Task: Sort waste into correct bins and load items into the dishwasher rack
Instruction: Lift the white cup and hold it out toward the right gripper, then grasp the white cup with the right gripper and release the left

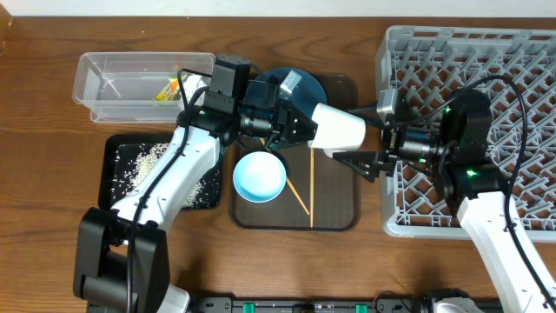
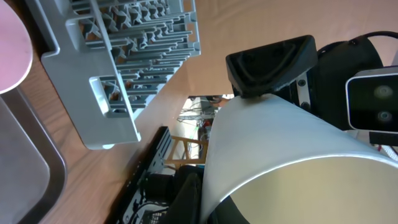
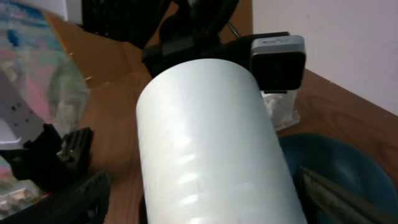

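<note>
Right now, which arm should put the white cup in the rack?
Right. Its open end effector straddles the white cup at the edge of the dishwasher rack. The left end effector grips the cup over the brown tray, farther from the rack.

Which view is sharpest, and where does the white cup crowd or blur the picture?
Overhead: evenly lit and sharp, the white cup small in mid-frame. Left wrist: the cup looms close, shaded at its lower edge; the dishwasher rack looks crisp. Right wrist: the cup fills the centre, soft-edged, background blurred at left.
</note>
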You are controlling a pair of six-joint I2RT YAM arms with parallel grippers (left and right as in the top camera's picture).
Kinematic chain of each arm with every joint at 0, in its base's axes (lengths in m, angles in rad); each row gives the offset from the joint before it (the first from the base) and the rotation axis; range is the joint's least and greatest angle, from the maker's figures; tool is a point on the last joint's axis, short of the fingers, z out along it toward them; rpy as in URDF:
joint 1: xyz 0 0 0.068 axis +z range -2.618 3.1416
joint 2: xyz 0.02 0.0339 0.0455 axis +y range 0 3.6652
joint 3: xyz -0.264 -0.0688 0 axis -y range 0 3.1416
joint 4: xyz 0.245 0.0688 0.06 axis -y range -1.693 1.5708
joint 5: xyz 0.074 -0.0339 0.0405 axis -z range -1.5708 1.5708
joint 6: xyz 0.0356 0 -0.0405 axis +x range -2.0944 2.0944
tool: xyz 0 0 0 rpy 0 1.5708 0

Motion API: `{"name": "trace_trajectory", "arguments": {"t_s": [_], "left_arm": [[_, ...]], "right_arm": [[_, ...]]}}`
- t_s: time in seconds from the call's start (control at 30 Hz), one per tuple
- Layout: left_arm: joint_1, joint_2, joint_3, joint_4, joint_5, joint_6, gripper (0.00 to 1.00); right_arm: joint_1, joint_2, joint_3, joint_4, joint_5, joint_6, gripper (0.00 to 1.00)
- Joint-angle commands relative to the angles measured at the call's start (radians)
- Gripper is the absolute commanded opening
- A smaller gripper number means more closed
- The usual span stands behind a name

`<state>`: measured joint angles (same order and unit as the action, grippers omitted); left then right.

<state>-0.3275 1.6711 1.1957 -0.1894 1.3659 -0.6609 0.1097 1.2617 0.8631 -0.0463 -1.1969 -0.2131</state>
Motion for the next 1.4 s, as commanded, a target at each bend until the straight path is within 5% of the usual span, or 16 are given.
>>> {"name": "trace_trajectory", "arguments": {"t_s": [0.0, 0.27, 1.37], "left_arm": [[0.0, 0.003, 0.005, 0.012, 0.06, -0.019, 0.06], [0.0, 0.003, 0.005, 0.02, 0.109, -0.025, 0.06], [0.0, 0.003, 0.005, 0.02, 0.134, -0.025, 0.06]], "right_arm": [[0.016, 0.006, 0.016, 0.002, -0.047, -0.027, 0.91], [0.016, 0.006, 0.016, 0.003, -0.184, -0.122, 0.85], [0.016, 0.006, 0.016, 0.084, -0.184, -0.141, 0.71]]}}
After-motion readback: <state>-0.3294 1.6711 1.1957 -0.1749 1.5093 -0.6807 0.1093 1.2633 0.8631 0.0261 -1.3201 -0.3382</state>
